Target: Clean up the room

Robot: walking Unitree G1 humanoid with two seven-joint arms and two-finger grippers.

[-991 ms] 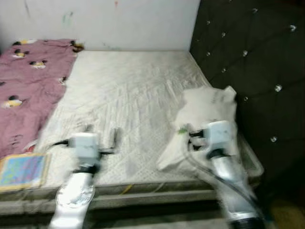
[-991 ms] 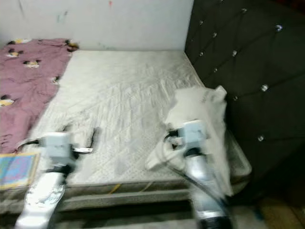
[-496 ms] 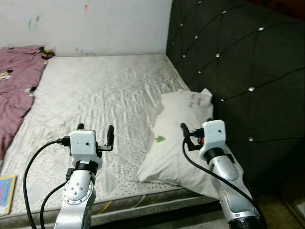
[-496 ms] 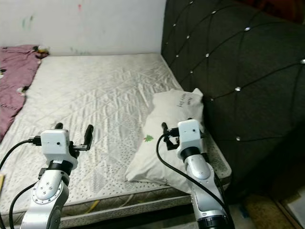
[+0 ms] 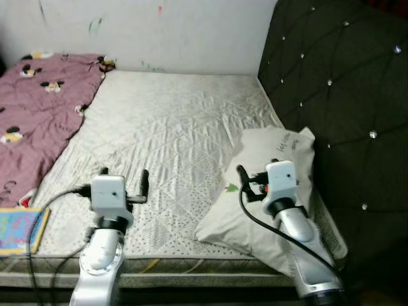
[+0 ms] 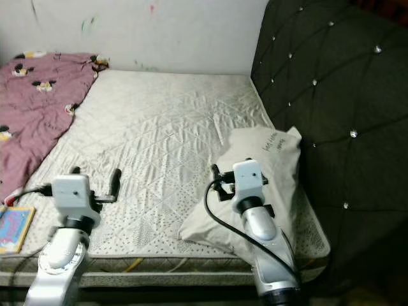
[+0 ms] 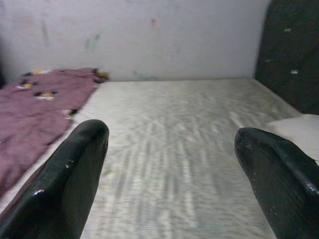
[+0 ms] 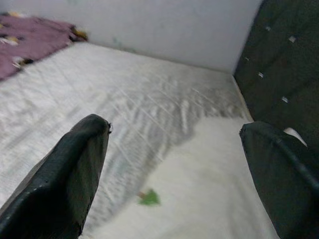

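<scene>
Camera swung left; right gripper [image 8: 169, 174] spread wide over pillow [image 5: 268, 185] (apparently clear), left gripper [image 7: 169, 164] unclenched.

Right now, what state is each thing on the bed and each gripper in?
pillow: lying flat beside the headboard
blanket: rumpled, spread over the bed's left side
book: closed, at the mattress corner
left gripper: open, empty
right gripper: open, above the pillow

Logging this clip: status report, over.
Both end effectors open and empty: left end effector over the mattress, right end effector above the pillow. Blanket bunched on the left side. Nothing obstructing.
</scene>
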